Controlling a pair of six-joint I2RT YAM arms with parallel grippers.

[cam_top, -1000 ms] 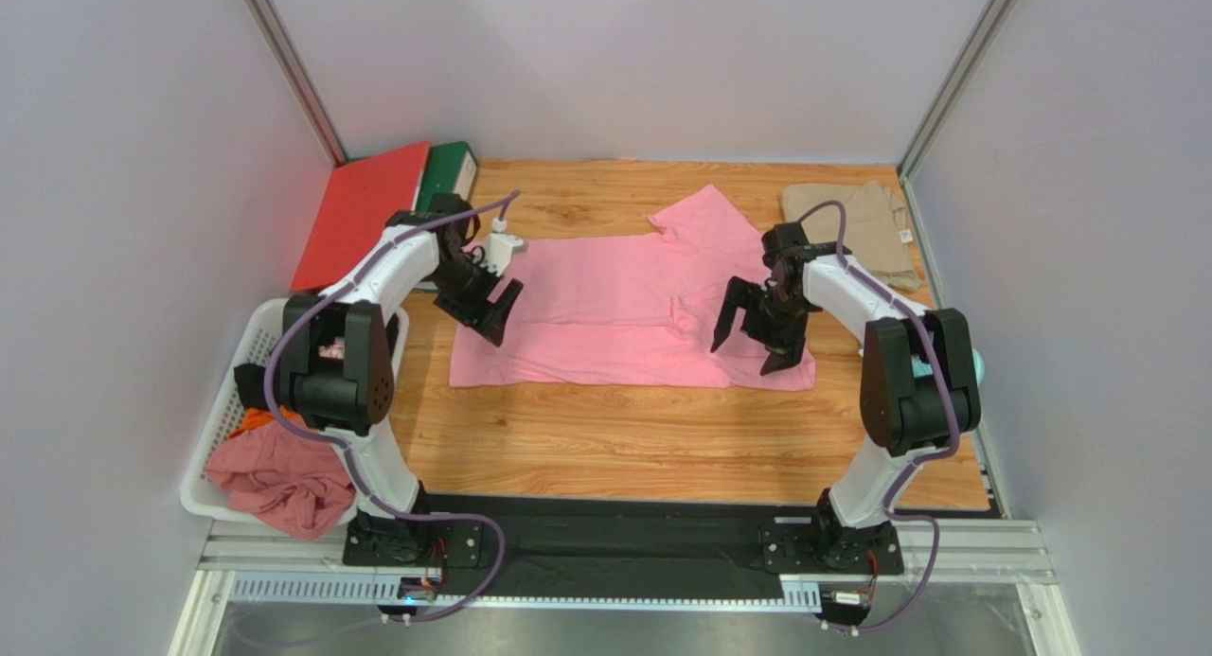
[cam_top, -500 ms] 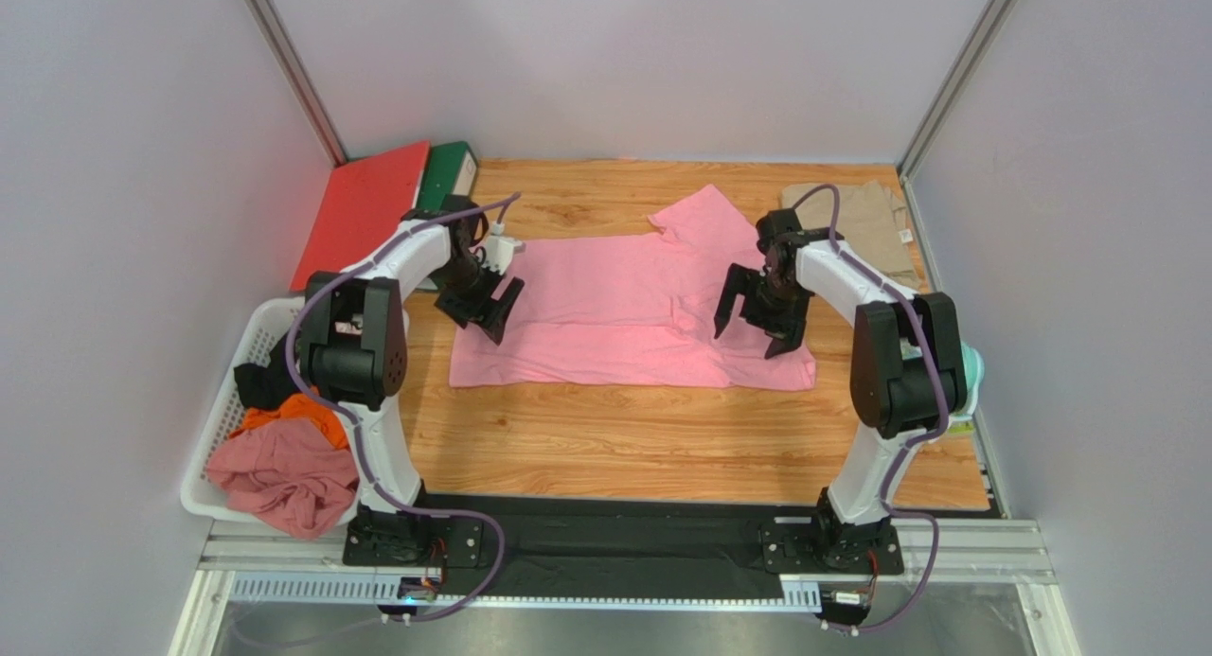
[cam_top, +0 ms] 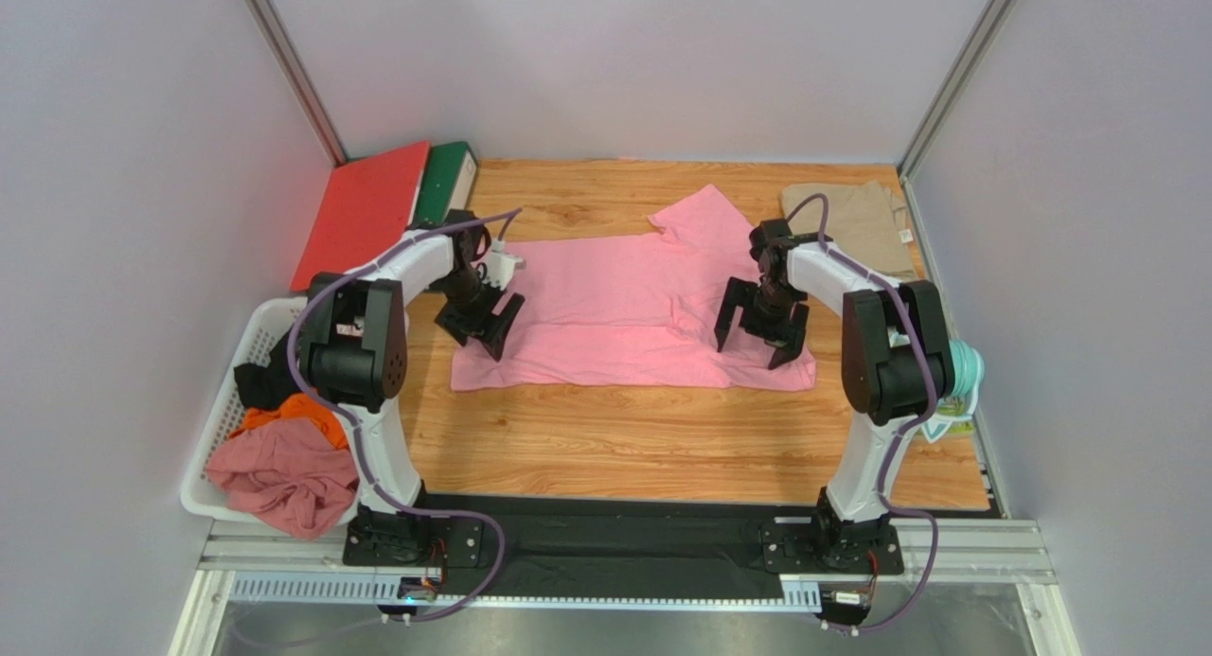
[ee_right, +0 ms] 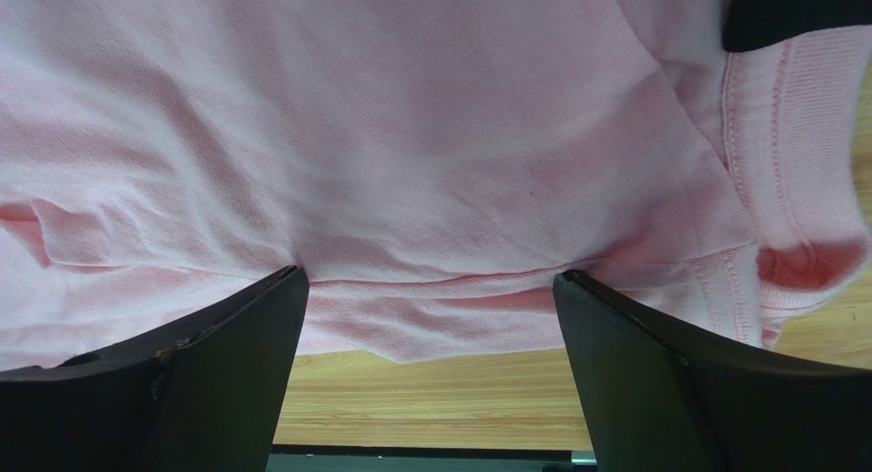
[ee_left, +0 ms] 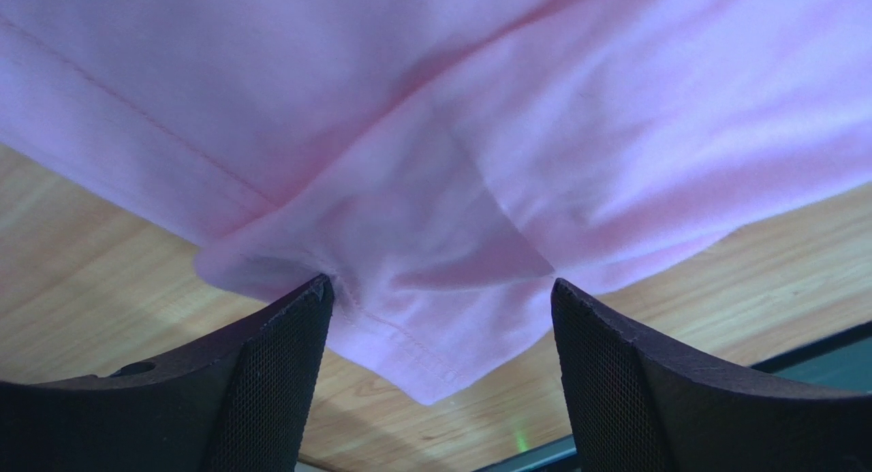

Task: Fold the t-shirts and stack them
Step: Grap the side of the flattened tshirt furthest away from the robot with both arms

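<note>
A light pink t-shirt (cam_top: 626,308) lies spread flat on the wooden table, one sleeve pointing to the back. A khaki-beige t-shirt (cam_top: 851,223) lies folded at the back right corner. My left gripper (cam_top: 481,332) stands open over the pink shirt's near left corner. In the left wrist view that hemmed corner (ee_left: 430,360) lies between the fingertips (ee_left: 281,360), and the left gripper (ee_left: 440,324) grips nothing. My right gripper (cam_top: 758,344) is open over the shirt's near right edge. In the right wrist view the pink hem (ee_right: 430,329) runs between the right gripper's (ee_right: 430,298) spread fingers.
A red folder (cam_top: 363,209) and a green one (cam_top: 450,173) lean at the back left. A white basket (cam_top: 228,408) left of the table holds crumpled clothes (cam_top: 285,479). A teal object (cam_top: 968,365) sits by the right wall. A black mat (cam_top: 626,521) lines the near edge.
Both arms have shifted their elbows, and both grippers have settled lower onto the pink shirt's near edge. Both stay open. The shirt has not moved.
</note>
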